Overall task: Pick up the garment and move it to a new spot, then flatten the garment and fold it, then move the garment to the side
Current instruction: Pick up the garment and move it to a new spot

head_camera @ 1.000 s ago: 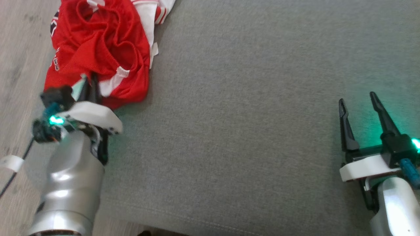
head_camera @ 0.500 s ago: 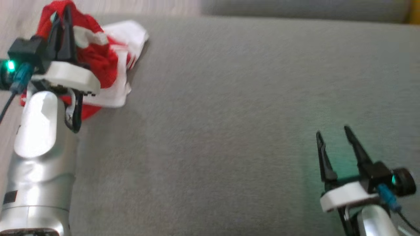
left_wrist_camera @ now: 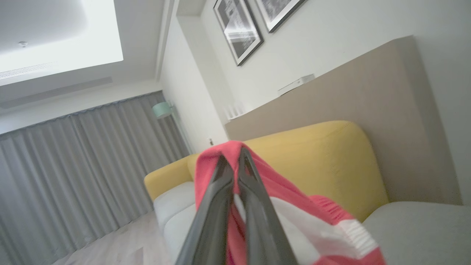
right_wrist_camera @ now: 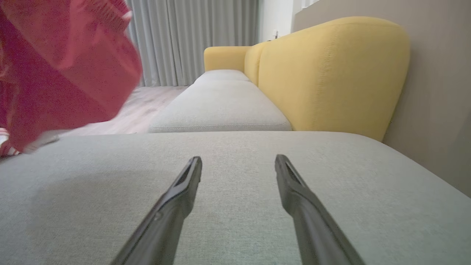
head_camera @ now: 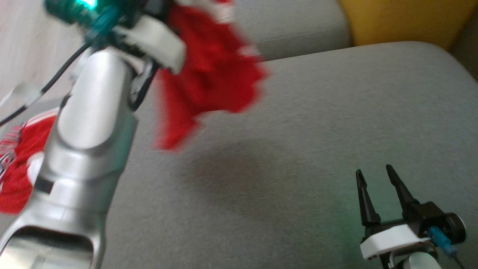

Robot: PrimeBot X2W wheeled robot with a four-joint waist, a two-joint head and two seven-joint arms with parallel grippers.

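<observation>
The red garment with white trim [head_camera: 213, 71] hangs blurred in the air over the grey sofa cushion [head_camera: 306, 142], and another garment lies low at the left behind my left forearm [head_camera: 89, 112]. In the left wrist view my left gripper [left_wrist_camera: 232, 154] is shut on a fold of the garment [left_wrist_camera: 283, 187], held high and pointing up at the room. My right gripper [head_camera: 374, 170] rests low at the cushion's near right, open with nothing between its fingers. The right wrist view has that gripper [right_wrist_camera: 238, 159] just above the cushion and the garment [right_wrist_camera: 55, 66] hanging at upper left.
A yellow backrest [head_camera: 403, 18] borders the cushion on the far right. A second grey cushion [right_wrist_camera: 220, 106] continues beyond a seam. Wooden floor [head_camera: 22, 45] lies off the cushion's left edge. A wide bare stretch of cushion separates the two grippers.
My left arm has lifted the garment off the cushion's left corner, up and toward the middle. The head camera has tilted up. The right gripper stays open.
</observation>
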